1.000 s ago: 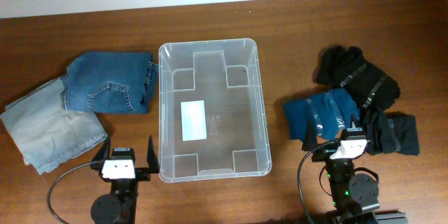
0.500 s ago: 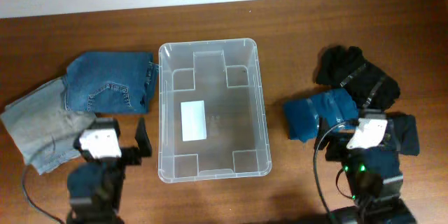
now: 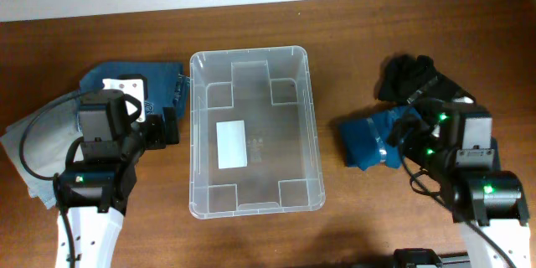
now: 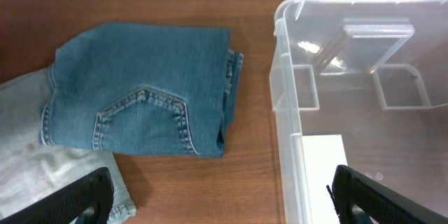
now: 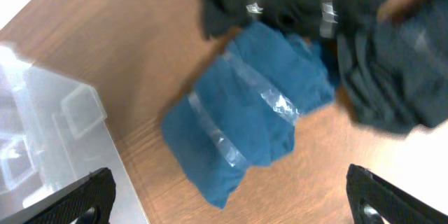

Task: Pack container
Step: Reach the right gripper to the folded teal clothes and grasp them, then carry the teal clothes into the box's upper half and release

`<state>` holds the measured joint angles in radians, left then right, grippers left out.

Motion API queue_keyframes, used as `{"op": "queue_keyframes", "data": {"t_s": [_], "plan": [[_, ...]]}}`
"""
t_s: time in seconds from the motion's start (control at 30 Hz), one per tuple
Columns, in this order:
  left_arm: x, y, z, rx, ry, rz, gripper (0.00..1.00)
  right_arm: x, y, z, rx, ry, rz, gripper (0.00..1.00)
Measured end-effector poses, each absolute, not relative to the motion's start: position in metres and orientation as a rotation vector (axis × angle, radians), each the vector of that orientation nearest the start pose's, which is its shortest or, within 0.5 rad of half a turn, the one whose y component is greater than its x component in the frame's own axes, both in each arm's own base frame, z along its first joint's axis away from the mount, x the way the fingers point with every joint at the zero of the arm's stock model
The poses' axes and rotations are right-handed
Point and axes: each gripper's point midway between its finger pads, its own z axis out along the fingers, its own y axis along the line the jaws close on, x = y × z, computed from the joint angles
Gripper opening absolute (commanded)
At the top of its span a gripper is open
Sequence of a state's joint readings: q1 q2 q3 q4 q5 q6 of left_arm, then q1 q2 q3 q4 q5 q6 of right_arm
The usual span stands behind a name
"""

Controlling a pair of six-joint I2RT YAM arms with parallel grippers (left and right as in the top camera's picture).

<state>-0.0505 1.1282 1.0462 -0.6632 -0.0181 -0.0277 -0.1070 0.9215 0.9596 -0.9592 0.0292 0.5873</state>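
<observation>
The clear container stands empty at the table's middle, a white label on its base. Its wall shows in the left wrist view and a corner in the right wrist view. My left gripper is open and empty, raised over the near edge of the folded dark blue jeans, left of the container. My right gripper is open and empty, raised over a folded teal garment, right of the container. The open jaws frame table and the container's wall in the left wrist view, table and part of the teal garment in the right.
Folded light-wash jeans lie left of the dark blue jeans and partly under them. Black garments and a dark grey one lie behind and right of the teal garment.
Both arms have lifted from the table's front edge and moved away from it, the left over the jeans, the right over the teal garment. Nothing was grasped.
</observation>
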Motion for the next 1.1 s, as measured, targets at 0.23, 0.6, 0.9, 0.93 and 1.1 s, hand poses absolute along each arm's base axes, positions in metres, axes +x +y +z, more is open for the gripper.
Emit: {"op": "queue_keyframes", "data": {"t_s": [0.23,0.6,0.9,0.93,1.1], "plan": [[0.340,-0.014,0.227,0.017,2.304,-0.019,0.99,0.251,-0.034,0.117,1.148,2.452,0.412,0.98],[0.340,-0.014,0.227,0.017,2.300,-0.019,0.99,0.285,-0.012,0.026,1.253,2.533,0.689,0.99],[0.341,-0.014,0.228,0.017,2.300,-0.019,0.99,0.301,-0.008,0.027,1.162,2.527,0.772,0.11],[0.341,-0.014,0.228,0.017,2.300,-0.019,0.99,0.302,-0.008,0.028,1.148,2.527,0.773,0.09],[0.341,-0.014,0.228,0.017,2.300,-0.019,0.99,0.294,-0.008,0.039,1.005,2.617,0.712,0.04]]}}
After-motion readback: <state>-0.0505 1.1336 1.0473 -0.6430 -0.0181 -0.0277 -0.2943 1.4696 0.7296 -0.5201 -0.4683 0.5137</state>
